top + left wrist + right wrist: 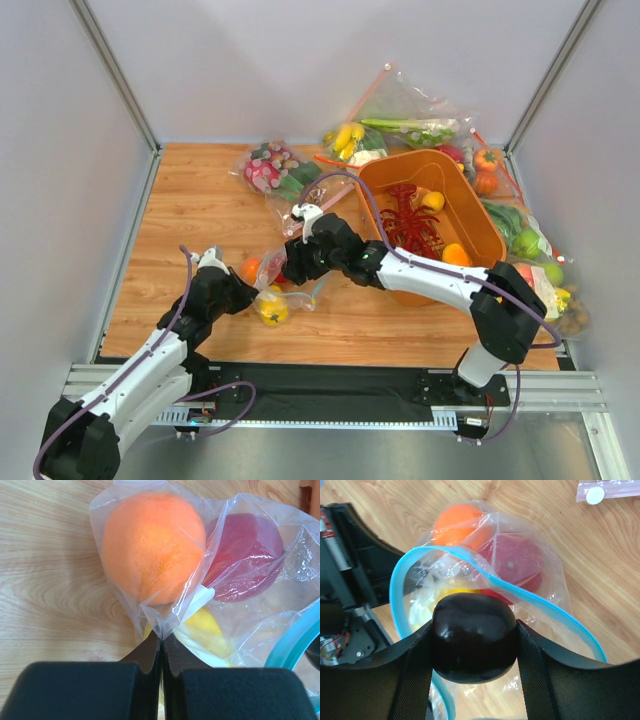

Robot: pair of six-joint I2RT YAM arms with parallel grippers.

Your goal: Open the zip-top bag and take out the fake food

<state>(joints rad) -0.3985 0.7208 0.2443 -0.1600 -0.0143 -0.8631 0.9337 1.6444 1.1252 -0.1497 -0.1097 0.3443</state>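
The zip-top bag point(292, 296), clear with a teal-blue strip point(547, 611), lies on the wooden table with its mouth open. My left gripper point(161, 639) is shut on a fold of the bag's closed end, beside the orange fruit point(152, 550); the left gripper point(238, 294) is at the bag's left end. Red point(245, 555) and yellow point(206, 630) fake food also sit inside. My right gripper point(474, 626) is shut on a dark glossy round fruit point(472, 640) just above the bag's mouth; the right gripper point(290, 267) is over the bag's right end.
An orange tub point(478, 212) holding a red toy lobster point(410, 228) stands right of centre. Other clear bags of toy food lie behind it point(275, 170) and along the right edge point(520, 240). A pink-strip bag corner point(607, 490) lies nearby.
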